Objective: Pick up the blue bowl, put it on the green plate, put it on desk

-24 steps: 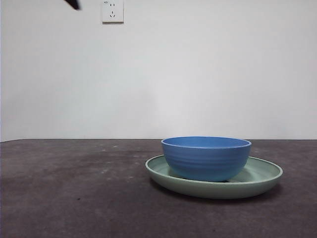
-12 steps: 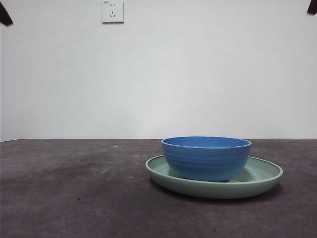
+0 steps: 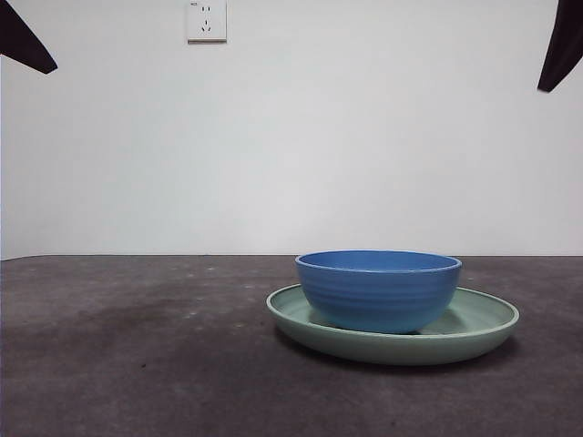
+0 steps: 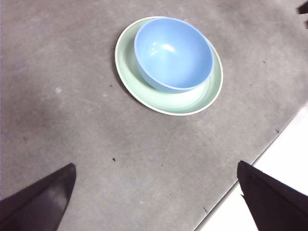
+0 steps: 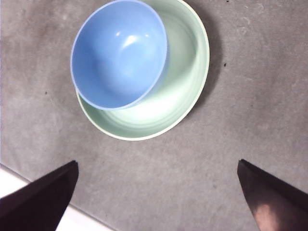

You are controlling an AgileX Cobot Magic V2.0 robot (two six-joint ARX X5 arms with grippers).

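On the flat dark grey-brown matte desk (image 3: pixel 137 364), well in from its edges, we see the round medium-blue ridged bowl (image 3: pixel 379 289) sitting inside the wide, shallow, pale mint-green plate (image 3: pixel 474 330), off the plate's centre and close against one side of its rim. We judge the bowl not yet grasped, with the picking up still to come. Our left gripper (image 4: pixel 154 192) and right gripper (image 5: pixel 156 190) both hang high above, jaws spread wide and holding nothing. Next, we think, one gripper must come down over the bowl's rim, one jaw inside and one outside, without nudging the plate. The bowl looks shiny, upright and empty; the plate's inside shines glossy.
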